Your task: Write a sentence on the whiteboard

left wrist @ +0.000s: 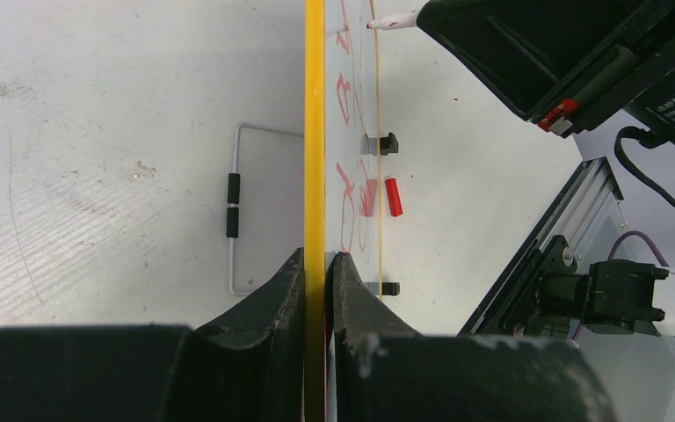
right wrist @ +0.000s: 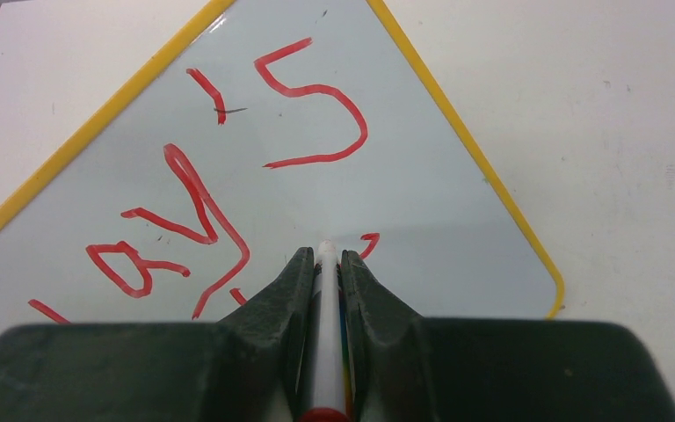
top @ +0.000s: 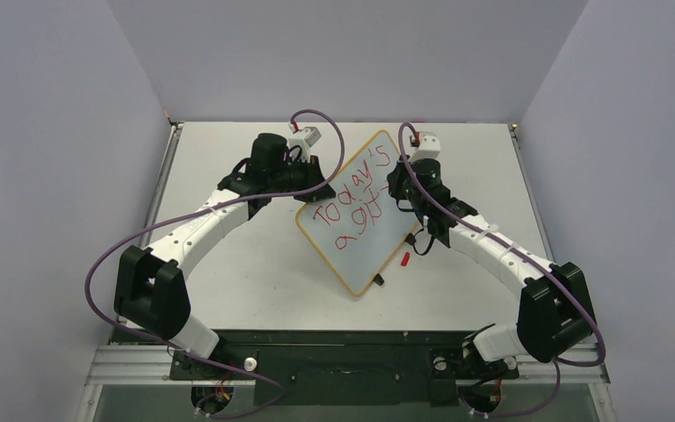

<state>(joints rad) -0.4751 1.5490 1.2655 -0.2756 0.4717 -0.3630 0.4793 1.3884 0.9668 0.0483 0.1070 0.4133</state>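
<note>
The whiteboard [top: 367, 257], bearing the sentence [top: 352, 198], is found at the middle of the worktop [top: 255, 272]. Its frame edge is clamped by the left tool [left wrist: 316, 257]. The marker [right wrist: 325, 343] is pinched in the right tool [right wrist: 321, 255]. The whiteboard is judged light, stiff and slick-faced, best held by the frame.

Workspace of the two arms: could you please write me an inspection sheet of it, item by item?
Surface: white table, faint scuffs.
Job's things: whiteboard turned cornerwise; red sentence "Today's a gift" in two lines.
Clutter: red cap on the table beside the whiteboard.
End effectors: left end effector shut on the whiteboard's yellow frame; right end effector shut on the marker, over the writing.
Cables: purple cables loop over both arms.
Surroundings: plain walls on three sides.
</note>
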